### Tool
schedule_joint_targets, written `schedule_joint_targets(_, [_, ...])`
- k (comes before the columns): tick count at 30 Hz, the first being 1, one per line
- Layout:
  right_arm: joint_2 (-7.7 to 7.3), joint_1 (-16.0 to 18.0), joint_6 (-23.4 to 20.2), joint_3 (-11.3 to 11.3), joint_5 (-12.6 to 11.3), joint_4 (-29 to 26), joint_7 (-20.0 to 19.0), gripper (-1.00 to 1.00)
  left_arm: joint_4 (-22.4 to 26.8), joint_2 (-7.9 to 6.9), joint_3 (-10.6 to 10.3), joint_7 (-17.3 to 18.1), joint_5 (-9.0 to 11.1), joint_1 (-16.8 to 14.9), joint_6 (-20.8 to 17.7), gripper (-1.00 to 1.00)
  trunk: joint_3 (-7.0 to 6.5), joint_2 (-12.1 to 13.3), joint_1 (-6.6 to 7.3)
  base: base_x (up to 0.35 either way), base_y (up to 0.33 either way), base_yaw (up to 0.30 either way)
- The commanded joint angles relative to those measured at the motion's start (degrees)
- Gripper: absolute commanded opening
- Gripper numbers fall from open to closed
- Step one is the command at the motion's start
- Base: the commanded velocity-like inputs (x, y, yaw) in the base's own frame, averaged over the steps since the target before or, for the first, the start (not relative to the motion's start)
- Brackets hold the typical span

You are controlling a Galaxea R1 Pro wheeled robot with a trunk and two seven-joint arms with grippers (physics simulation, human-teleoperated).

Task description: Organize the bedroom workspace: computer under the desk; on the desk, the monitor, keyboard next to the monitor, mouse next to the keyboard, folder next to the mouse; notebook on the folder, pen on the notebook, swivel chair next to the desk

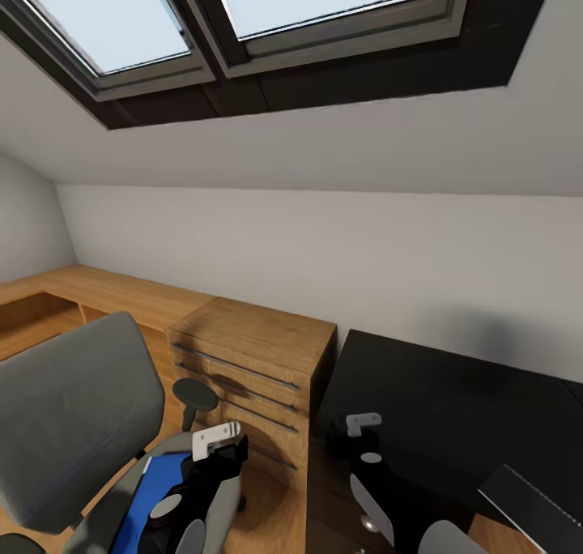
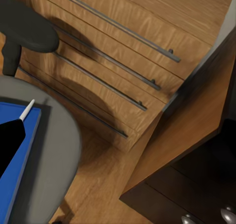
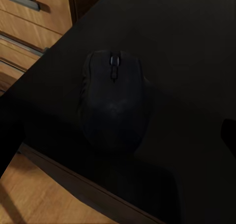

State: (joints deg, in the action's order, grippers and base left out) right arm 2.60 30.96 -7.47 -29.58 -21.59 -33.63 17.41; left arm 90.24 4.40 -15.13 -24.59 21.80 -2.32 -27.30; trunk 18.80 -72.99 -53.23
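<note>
Sloped white ceiling with two skylights (image 1: pixel 243 19) fills the upper half of the head view, above a plain white wall (image 1: pixel 324 246). Below it, a light wooden dresser (image 1: pixel 255 360) with long metal drawer handles stands at centre, with a low wooden bench (image 1: pixel 97 291) running off to the left edge. Just right of the dresser begins the black top of the desk (image 1: pixel 453 408), and a dark slab-like edge, too cropped to identify, shows at the lower right corner.

At lower left stands the swivel chair (image 1: pixel 69 416), its grey back tall and its round dark armrest (image 1: pixel 195 393) close to the dresser front. On its seat lies a blue folder (image 1: pixel 154 489), and in the left wrist view a thin white pen (image 2: pixel 27 109) rests at the folder's corner.

Above the chair seat, at the bottom of the head view, hangs the left gripper (image 1: pixel 212 450); whether its fingers are spread or pressed together cannot be told. Over the near-left corner of the desk sits the right gripper (image 1: pixel 366 441), its state equally unclear. In the right wrist view a black mouse (image 3: pixel 115 98) lies on the desk top near the edge, with nothing touching it.
</note>
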Motion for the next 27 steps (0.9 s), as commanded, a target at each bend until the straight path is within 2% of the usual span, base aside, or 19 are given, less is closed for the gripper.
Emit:
schedule_joint_targets(1, [-0.09,0.1,-0.3,-0.4,-0.4,-0.2,0.5,1.00,0.1,-0.01,-0.1,-0.6,0.6,-0.1,-0.1,1.00,0.26,-0.5,-0.23,0.000,0.000,0.000])
schedule_joint_targets(18, [-0.17,0.1,-0.4,-0.2,-0.5,-2.8,1.1,1.00,0.1,-0.14,0.0,-0.6,0.6,-0.1,-0.2,1.00,3.31,-7.3,-3.96,0.000,0.000,0.000])
schedule_joint_targets(27, [-0.40,0.1,-0.6,0.0,-0.7,-2.7,1.1,1.00,-0.3,-0.68,0.0,-0.5,0.8,-0.1,-0.6,1.00,3.31,-7.3,-3.96,0.000,0.000,0.000])
